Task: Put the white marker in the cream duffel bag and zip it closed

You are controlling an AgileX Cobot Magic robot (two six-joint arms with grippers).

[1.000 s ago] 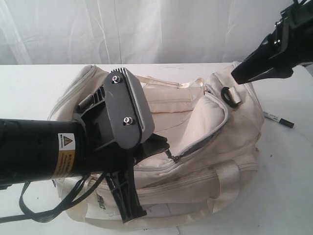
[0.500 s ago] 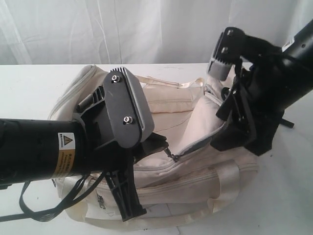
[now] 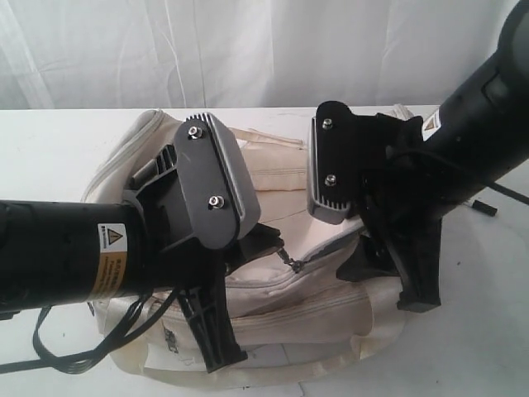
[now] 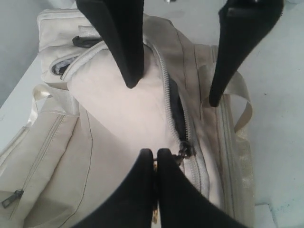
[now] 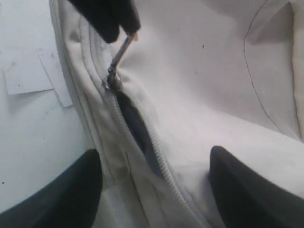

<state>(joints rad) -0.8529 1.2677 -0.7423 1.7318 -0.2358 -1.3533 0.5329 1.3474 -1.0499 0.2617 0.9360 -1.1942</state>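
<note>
The cream duffel bag lies on the white table, its top zipper partly open with a dark gap. My left gripper is shut on the zipper pull beside the slider. My right gripper is open, low over the bag, and its fingers straddle the open stretch of zipper. In the exterior view the left gripper and right gripper face each other over the bag's top. The white marker lies on the table behind the right arm, only its dark end showing.
A white curtain hangs behind the table. Pale paper pieces lie on the table beside the bag. A black cable loops under the left arm. The bag's webbing handle hangs at its side.
My right arm swung down and left from the upper right, and its open gripper now sits over the bag's zipper, covering most of the marker. The left gripper has stayed put.
</note>
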